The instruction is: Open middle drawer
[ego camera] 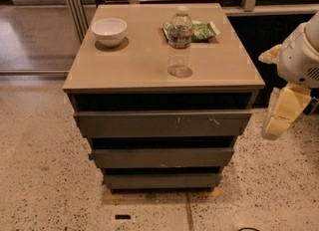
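End effector (283,111) is held off the right side of the desk (139,63), touching nothing; it is fully open. Middle drawer (162,158) is located between the scratched top front (149,124) and the narrowest bottom front (162,180).

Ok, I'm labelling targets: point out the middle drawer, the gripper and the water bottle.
middle drawer (162,158), camera view, centre of its front.
gripper (277,120), camera view, its pale lower part, near the right edge.
water bottle (180,41), camera view, mid-body.

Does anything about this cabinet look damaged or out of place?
The top drawer front has pale scratch marks right of centre. The middle drawer has a small blue bit at its left end. The gripper hangs right of the cabinet.
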Robot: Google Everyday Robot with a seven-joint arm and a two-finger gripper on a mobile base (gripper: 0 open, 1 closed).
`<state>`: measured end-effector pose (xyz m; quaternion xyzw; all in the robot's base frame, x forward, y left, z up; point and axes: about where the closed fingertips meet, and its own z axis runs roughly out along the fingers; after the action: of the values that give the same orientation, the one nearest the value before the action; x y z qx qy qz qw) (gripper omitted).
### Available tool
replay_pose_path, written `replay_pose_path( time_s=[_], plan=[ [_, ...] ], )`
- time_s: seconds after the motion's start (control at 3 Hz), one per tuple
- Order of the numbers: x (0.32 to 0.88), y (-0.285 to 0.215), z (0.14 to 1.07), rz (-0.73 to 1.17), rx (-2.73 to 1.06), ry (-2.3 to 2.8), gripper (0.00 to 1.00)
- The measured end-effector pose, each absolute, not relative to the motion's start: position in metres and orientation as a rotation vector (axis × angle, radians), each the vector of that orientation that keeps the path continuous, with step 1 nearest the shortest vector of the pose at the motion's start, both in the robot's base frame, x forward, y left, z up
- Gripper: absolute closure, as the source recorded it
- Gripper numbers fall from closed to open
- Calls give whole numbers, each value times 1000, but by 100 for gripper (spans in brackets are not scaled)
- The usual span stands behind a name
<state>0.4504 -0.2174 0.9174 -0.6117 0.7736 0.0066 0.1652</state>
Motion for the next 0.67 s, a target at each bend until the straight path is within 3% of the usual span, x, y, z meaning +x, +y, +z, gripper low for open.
replay_pose_path(
  time_s=[0.33, 0.67],
  plan=[
    [464, -214, 860, 181, -1743, 2221, 0],
    [464, -214, 860, 181, -1743, 2221, 0]
  ],
)
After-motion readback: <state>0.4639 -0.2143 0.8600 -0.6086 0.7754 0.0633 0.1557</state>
